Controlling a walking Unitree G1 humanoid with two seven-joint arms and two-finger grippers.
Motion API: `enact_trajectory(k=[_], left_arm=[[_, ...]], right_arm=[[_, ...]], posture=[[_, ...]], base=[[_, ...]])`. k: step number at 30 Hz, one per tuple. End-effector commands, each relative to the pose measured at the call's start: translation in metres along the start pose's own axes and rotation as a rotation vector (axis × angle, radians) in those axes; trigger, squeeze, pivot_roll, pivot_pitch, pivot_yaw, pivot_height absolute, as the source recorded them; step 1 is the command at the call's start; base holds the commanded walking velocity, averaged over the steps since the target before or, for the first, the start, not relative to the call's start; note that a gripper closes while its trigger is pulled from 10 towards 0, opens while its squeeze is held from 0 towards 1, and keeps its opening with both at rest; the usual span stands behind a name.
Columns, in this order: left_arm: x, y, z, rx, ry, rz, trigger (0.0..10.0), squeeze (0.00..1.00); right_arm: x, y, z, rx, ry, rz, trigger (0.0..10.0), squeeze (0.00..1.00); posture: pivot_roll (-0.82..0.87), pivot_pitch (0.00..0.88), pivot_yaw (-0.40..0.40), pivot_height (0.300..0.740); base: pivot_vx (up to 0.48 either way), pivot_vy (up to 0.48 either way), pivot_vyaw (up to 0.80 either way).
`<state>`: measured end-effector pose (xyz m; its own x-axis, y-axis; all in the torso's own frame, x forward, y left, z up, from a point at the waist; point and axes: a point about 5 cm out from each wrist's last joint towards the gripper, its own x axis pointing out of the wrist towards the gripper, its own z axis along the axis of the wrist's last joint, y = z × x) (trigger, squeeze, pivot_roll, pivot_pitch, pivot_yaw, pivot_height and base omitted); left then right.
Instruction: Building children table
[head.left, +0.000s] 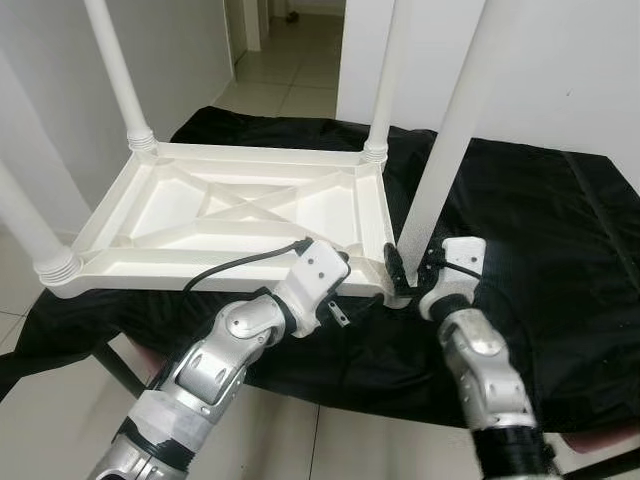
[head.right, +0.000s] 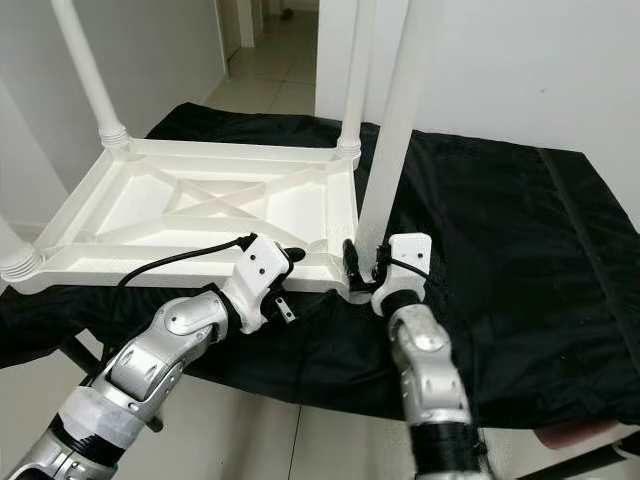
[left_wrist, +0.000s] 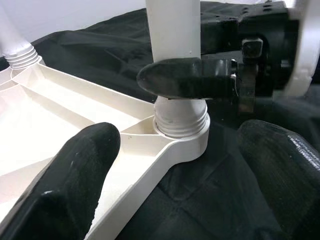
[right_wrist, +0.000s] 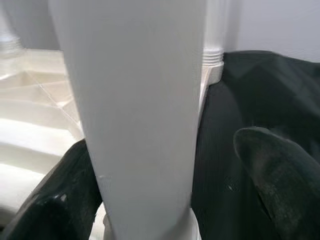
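Observation:
A white plastic children's table (head.left: 230, 215) lies upside down on a black cloth (head.left: 540, 230). Three white legs stand in its corners: far left (head.left: 118, 70), far right (head.left: 385, 80) and near left (head.left: 25, 225). A fourth leg (head.left: 450, 130) stands in the near-right corner socket (left_wrist: 181, 131), leaning slightly right. My right gripper (head.left: 412, 275) is around this leg's base. One finger (left_wrist: 185, 82) lies against the leg; the other finger (right_wrist: 280, 175) stands a small gap off. My left gripper (head.left: 350, 290) is open at the table's near rim, just left of that corner, holding nothing.
The cloth covers a low stand whose dark frame leg (head.left: 115, 365) shows below the near edge. Tiled floor (head.left: 290, 90) runs back into a corridor. White walls stand at the left and at the back right (head.left: 570, 70).

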<state>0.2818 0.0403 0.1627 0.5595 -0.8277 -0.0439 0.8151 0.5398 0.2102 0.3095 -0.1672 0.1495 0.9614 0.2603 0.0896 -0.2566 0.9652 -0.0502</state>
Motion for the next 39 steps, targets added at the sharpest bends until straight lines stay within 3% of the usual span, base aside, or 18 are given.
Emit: enact_trajectory(k=[1, 7, 15, 16, 18, 19, 20, 21, 37, 38, 39], left_arm=[[-0.001, -0.007, -0.002, -0.008, 0.007, -0.093, 10.0, 0.00], [-0.002, -0.006, -0.002, -0.008, 0.010, -0.099, 10.0, 0.00], [-0.009, -0.006, 0.001, -0.041, 0.009, -0.141, 10.0, 0.00], [-0.010, -0.005, 0.004, -0.053, 0.000, -0.146, 10.0, 0.00], [-0.010, -0.005, 0.007, -0.059, -0.009, -0.148, 10.0, 0.00], [-0.009, -0.005, 0.009, -0.057, -0.014, -0.149, 10.0, 0.00], [-0.009, -0.005, 0.009, -0.057, -0.014, -0.149, 10.0, 0.00], [-0.009, -0.005, 0.009, -0.053, -0.014, -0.148, 10.0, 0.00], [-0.012, -0.008, 0.006, -0.066, 0.003, -0.140, 10.0, 0.00], [-0.012, -0.008, 0.006, -0.067, 0.003, -0.139, 10.0, 0.00], [-0.011, -0.007, 0.006, -0.067, 0.003, -0.139, 10.0, 0.00]], right_arm=[[0.002, -0.003, -0.003, -0.002, 0.030, 0.047, 10.0, 0.00], [0.013, -0.008, -0.011, -0.090, 0.111, 0.275, 10.0, 0.00], [0.021, -0.007, -0.014, -0.129, 0.150, 0.416, 10.0, 0.00], [0.023, -0.008, -0.015, -0.136, 0.161, 0.441, 8.6, 0.00], [0.025, -0.008, -0.017, -0.129, 0.171, 0.459, 8.6, 0.00], [0.027, -0.009, -0.019, -0.127, 0.185, 0.473, 3.2, 0.00], [0.027, -0.009, -0.019, -0.127, 0.185, 0.473, 3.2, 0.00], [0.028, -0.011, -0.022, -0.121, 0.200, 0.479, 0.0, 0.00], [0.019, -0.023, -0.039, -0.038, 0.235, 0.335, 0.2, 0.00], [0.017, -0.022, -0.039, -0.020, 0.227, 0.304, 10.0, 0.00], [0.016, -0.021, -0.039, -0.008, 0.222, 0.283, 10.0, 0.00]], posture=[[-0.03, 0.000, -0.040, 0.740], [-0.03, 0.000, -0.027, 0.740], [-0.02, 0.000, -0.019, 0.740], [-0.01, 0.000, -0.020, 0.740], [-0.01, 0.000, -0.020, 0.740], [-0.01, 0.000, -0.022, 0.740], [-0.01, 0.000, -0.022, 0.740], [-0.01, 0.000, -0.025, 0.740], [-0.02, 0.000, -0.022, 0.740], [-0.03, 0.000, -0.020, 0.740], [-0.03, 0.000, -0.020, 0.740]], base=[[0.000, 0.000, 0.00], [0.000, 0.000, 0.00], [0.000, 0.000, 0.00], [0.000, 0.000, 0.00], [0.000, 0.000, 0.00], [0.000, 0.000, 0.00], [0.000, 0.000, 0.00], [0.000, 0.000, 0.00], [0.000, 0.000, 0.00], [0.000, 0.000, 0.00], [0.000, 0.000, 0.00]])
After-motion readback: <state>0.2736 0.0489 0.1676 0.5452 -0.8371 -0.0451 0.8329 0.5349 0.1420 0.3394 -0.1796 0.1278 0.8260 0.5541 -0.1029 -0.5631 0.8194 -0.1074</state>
